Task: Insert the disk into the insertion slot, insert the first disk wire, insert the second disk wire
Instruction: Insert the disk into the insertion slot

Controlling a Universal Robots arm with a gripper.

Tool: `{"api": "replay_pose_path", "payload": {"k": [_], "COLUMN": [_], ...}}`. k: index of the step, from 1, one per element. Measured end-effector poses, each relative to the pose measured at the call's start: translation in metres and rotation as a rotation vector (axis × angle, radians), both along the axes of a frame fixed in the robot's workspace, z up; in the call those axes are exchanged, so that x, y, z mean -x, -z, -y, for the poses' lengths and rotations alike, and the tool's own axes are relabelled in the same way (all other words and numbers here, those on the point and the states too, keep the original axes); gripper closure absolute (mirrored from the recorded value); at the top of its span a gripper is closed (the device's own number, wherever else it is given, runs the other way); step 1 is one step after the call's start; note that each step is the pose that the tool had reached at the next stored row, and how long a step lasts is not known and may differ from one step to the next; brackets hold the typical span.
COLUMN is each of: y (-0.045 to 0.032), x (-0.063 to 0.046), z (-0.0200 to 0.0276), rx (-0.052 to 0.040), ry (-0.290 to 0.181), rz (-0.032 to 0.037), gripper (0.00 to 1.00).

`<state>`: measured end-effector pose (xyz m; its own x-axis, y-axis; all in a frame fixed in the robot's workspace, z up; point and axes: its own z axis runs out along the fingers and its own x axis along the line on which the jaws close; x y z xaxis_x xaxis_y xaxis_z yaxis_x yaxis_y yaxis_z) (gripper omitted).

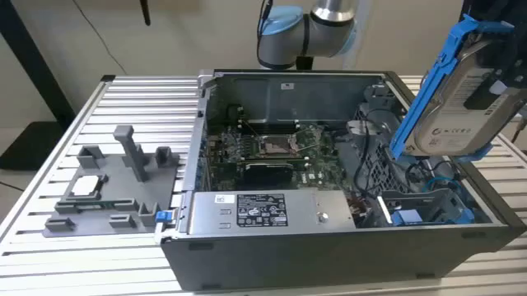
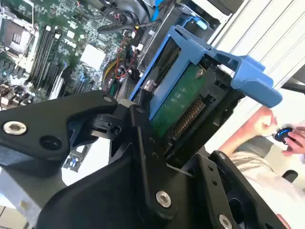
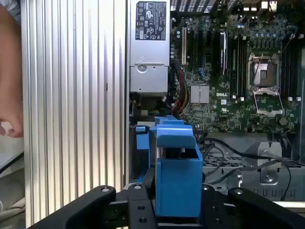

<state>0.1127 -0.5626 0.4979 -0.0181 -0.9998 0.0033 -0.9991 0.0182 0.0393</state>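
Currently the claw is pinching the disk. In both wrist views its black fingers press against opposite sides of the blue carrier frame. This grip probably leaves the ends of the disk free.

Position of the disk:
- It hangs in the air above the computer case, over the case corner that carries the insertion slot.
- It stands steeply tilted on edge, with the white label facing the exterior view.
- It is apart from the slot and not seated. The slot's blue rails lie bare below it.

Whether the lower edge of the disk lines up with the rails cannot be judged reliably, because the exterior view looks across the slot at an angle.

The case lies on its side on the slatted worktop with the side panel off. This exposes the motherboard, the power supply and the slot to access from above.

A grey fixture stands on the worktop beside the case, on the side away from the slot and clear of the work.

A person's hand rests beyond the worktop edge, well apart from the case.

No wires are attached to the disk.
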Motion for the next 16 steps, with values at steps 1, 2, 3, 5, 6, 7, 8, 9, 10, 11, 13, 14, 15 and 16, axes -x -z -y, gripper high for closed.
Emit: {"api": "replay_pose_path", "payload": {"k": [1, 2, 3, 5, 6, 7, 8, 9, 10, 11, 13, 14, 15, 16], "y": [0.0000, 0.0000, 0.0000, 0.0000, 0.0000, 0.0000, 0.0000, 0.0000, 0.0000, 0.0000, 0.0001, 0.0004, 0.0008, 0.0011], "x": [0.0000, 0.0000, 0.0000, 0.0000, 0.0000, 0.0001, 0.0001, 0.0000, 0.0000, 0.0000, 0.0000, 0.0000, 0.0000, 0.0000], "z": [0.0000, 0.0000, 0.0000, 0.0000, 0.0000, 0.0000, 0.0000, 0.0000, 0.0000, 0.0000, 0.0000, 0.0001, 0.0001, 0.0002], "rx": [0.0001, 0.0000, 0.0000, 0.0000, 0.0000, 0.0001, 0.0001, 0.0001, 0.0001, 0.0001, 0.0003, 0.0001, -0.0001, 0.0000], "ry": [0.000, 0.000, 0.000, 0.000, 0.000, 0.000, 0.000, 0.000, 0.000, 0.000, 0.000, 0.000, 0.000, 0.000], "rz": [0.0000, 0.0000, 0.0000, -0.0004, -0.0006, -0.0008, -0.0009, -0.0010, -0.0016, -0.0021, -0.0022, -0.0023, -0.0023, -0.0022], "gripper": [1.00, 1.00, 1.00, 1.00, 1.00, 1.00, 1.00, 1.00, 1.00, 1.00, 1.00, 1.00, 1.00, 1.00]}}
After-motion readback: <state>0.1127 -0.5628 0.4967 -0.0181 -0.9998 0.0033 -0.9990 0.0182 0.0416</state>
